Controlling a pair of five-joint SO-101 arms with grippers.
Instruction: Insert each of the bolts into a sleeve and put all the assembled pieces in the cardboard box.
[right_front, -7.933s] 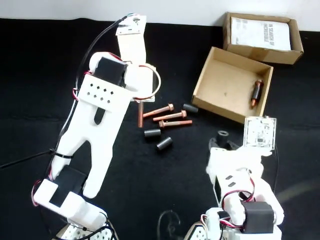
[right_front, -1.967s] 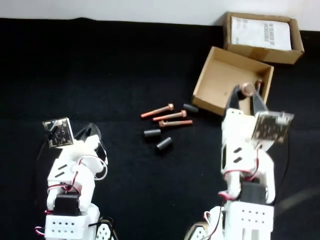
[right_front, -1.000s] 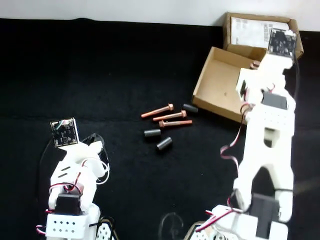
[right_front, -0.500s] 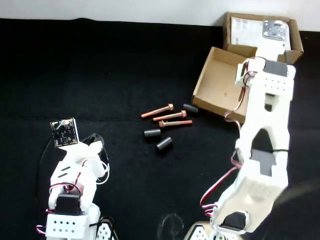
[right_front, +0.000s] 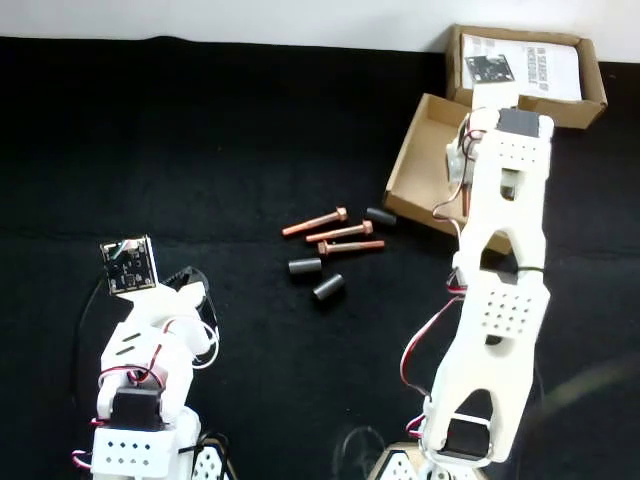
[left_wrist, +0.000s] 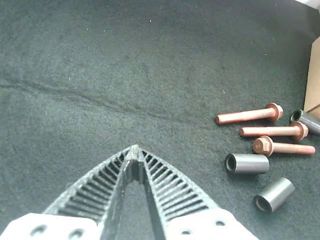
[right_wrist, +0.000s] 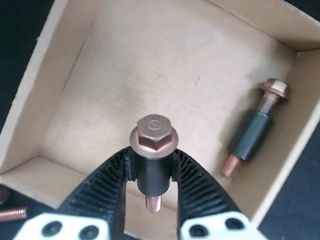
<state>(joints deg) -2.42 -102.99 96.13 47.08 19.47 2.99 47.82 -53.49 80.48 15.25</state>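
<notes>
Lying along the right tool (right_wrist: 153, 157), the sleeved bolt (right_wrist: 154, 134) points tip outward.

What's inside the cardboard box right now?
One bolt-and-sleeve assembly lies beside a wall of the box. The right gripper holds a second assembly over the box floor, hiding the patch beneath it.

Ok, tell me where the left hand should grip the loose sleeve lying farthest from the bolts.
Take the sleeve across its middle, coming down from above with the jaws astride its long axis. It lies on its side, clear of the nearest sleeve, so both curved flanks look free.
</notes>
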